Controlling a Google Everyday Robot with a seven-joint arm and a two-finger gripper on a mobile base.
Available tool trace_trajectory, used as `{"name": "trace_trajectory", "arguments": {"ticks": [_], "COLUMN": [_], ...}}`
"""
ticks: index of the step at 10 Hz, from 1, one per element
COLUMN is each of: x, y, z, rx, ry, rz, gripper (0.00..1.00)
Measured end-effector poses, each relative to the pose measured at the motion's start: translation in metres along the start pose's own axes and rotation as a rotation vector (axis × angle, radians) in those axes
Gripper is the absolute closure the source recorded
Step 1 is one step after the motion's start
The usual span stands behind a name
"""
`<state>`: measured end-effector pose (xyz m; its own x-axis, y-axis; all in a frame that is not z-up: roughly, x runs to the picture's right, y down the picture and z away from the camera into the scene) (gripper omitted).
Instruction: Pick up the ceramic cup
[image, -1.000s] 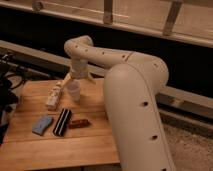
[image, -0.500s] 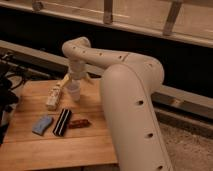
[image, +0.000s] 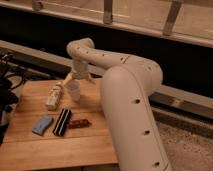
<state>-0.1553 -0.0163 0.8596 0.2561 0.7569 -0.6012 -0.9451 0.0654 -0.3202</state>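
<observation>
Far L edge: dark cables (image: 6, 75) hang beside the wooden surface (image: 60, 150). On the surface, L to R: a small blue object (image: 42, 125) lies flat near the front-left. A white carton (image: 54, 96) lies on its side further back. A black ribbed bar (image: 62, 122) is just beside the blue object. Then the ceramic cup (image: 73, 91): white, upright as far as can be told, toward the back of the surface, just R of the carton w/ a small gap between. A reddish-brown item (image: 79, 123) lies in front of the cup, just R of the black bar. The gripper (image: 75, 82) sits directly over the cup, pointing down. Its tan fingers (image: 88, 78) are spread wide, one each side of the cup's top, so it's released & not clamped on anything; can't tell if either finger touches the rim. R of that, the big white robot arm (image: 130, 95) bends across the view & hides the R part of the surface. Progress, as I judge it: reach & line-up look done and the cup is bracketed, but no grasp is made & the cup is on the surface, not lifted. Left to do: prob. drop a bit lower, close on the cup, then raise it w/o nudging the carton next door.
</observation>
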Motion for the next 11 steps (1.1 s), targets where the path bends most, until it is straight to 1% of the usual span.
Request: {"name": "trace_trajectory", "arguments": {"ticks": [2, 4, 7, 8, 9, 10, 11], "x": [-0.006, -0.015, -0.035, -0.040, -0.040, -0.036, -0.031], "y": [-0.008, -0.015, -0.037, -0.043, -0.043, -0.040, -0.034], "z": [0.012, 0.018, 0.021, 0.024, 0.027, 0.032, 0.037], "rx": [-0.001, -0.004, -0.007, -0.004, -0.002, 0.002, -0.001], "ry": [0.017, 0.025, 0.015, 0.019, 0.026, 0.036, 0.035], "rz": [0.014, 0.031, 0.073, 0.088, 0.075, 0.067, 0.064], "gripper": [0.00, 0.00, 0.00, 0.06, 0.18, 0.26, 0.35]}}
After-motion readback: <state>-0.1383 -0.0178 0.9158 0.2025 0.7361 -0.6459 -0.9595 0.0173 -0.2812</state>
